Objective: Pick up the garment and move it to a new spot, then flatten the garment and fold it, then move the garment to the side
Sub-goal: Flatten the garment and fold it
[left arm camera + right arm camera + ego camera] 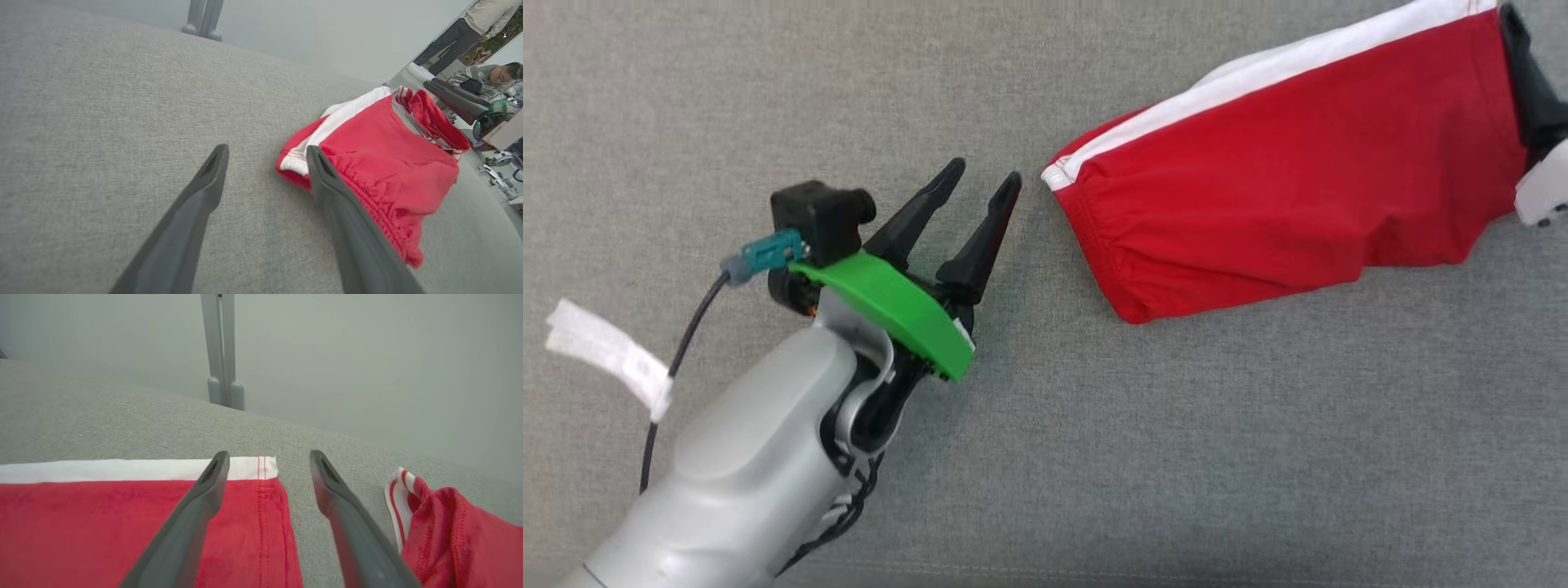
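Spread wide, left gripper (984, 170) holds nothing; red cotton garment with white side stripe (1290, 163) lies just beyond its fingertips on grey woven surface (1176, 449). Right gripper (268, 454), also spread, straddles the garment's far hem.

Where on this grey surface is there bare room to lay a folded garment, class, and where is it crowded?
Free: the broad grey surface below the red garment and right of the left tool; also the patch above that tool, left of the garment. Crowded: the upper right, where garment and right tool sit.
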Available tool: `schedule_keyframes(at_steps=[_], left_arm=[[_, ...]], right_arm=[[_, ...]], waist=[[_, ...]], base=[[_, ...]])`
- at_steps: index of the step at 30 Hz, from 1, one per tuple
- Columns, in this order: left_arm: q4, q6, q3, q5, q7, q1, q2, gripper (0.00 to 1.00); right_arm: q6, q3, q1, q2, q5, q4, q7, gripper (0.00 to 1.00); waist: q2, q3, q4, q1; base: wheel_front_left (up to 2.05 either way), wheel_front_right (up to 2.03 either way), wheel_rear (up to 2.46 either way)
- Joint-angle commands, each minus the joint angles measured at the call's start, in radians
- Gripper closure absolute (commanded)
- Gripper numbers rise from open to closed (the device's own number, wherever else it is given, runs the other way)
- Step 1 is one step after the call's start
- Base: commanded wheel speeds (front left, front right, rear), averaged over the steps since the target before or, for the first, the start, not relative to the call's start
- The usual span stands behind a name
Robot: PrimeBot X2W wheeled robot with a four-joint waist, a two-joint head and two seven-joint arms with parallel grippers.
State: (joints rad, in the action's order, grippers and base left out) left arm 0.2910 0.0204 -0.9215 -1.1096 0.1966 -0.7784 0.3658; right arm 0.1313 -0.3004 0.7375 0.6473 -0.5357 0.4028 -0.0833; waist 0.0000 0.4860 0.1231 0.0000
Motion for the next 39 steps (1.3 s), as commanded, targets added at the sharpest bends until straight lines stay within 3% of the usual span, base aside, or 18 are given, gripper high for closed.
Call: schedule_keyframes(at_steps=[1, 6, 11, 13, 18, 24, 32, 39], left_arm=[[-0.015, -0.029, -0.004, 0.032, 0.028, 0.051, 0.008, 0.00], [-0.109, -0.173, 0.065, 0.199, 0.070, 0.184, 0.023, 0.00], [-0.225, -0.242, 0.213, 0.401, 0.068, 0.373, -0.026, 0.00], [-0.263, -0.250, 0.275, 0.463, 0.068, 0.455, -0.078, 0.00], [-0.311, -0.225, 0.392, 0.644, 0.068, 0.602, -0.186, 0.00], [-0.323, -0.160, 0.440, 0.806, 0.068, 0.664, -0.271, 0.00], [-0.332, -0.089, 0.487, 0.862, 0.067, 0.658, -0.312, 0.00], [-0.344, -0.087, 0.485, 0.834, 0.067, 0.654, -0.315, 0.00]], right_arm=[[-0.001, 0.001, -0.044, -0.002, -0.005, -0.002, -0.019, 0.00], [-0.001, 0.031, -0.177, -0.026, -0.026, 0.002, -0.054, 0.00], [-0.001, 0.071, -0.287, -0.060, -0.048, 0.008, -0.076, 0.00], [-0.001, 0.088, -0.323, -0.076, -0.060, 0.015, -0.072, 0.00], [-0.001, 0.145, -0.358, -0.088, -0.059, 0.041, -0.047, 0.00], [-0.001, 0.221, -0.307, -0.073, -0.050, 0.107, 0.055, 0.00], [-0.001, 0.282, -0.206, -0.028, -0.046, 0.221, 0.210, 0.00], [-0.001, 0.292, -0.173, -0.012, -0.034, 0.286, 0.314, 0.00]], waist=[[0.0000, -0.083, -0.023, 0.0000], [0.0000, -0.162, -0.015, 0.0000], [0.0000, -0.215, 0.013, 0.0000], [0.0000, -0.230, 0.030, 0.0000], [0.0000, -0.244, 0.085, 0.0000], [0.0000, -0.221, 0.152, 0.0000], [0.0000, -0.146, 0.217, 0.0000], [0.0000, -0.113, 0.243, 0.0000]], base=[[0.00, 0.00, 0.00], [0.00, 0.00, 0.00], [0.00, 0.00, 0.00], [0.00, 0.00, 0.00], [0.00, 0.00, 0.00], [0.00, 0.00, 0.00], [0.00, 0.00, 0.00], [0.00, 0.00, 0.00]])
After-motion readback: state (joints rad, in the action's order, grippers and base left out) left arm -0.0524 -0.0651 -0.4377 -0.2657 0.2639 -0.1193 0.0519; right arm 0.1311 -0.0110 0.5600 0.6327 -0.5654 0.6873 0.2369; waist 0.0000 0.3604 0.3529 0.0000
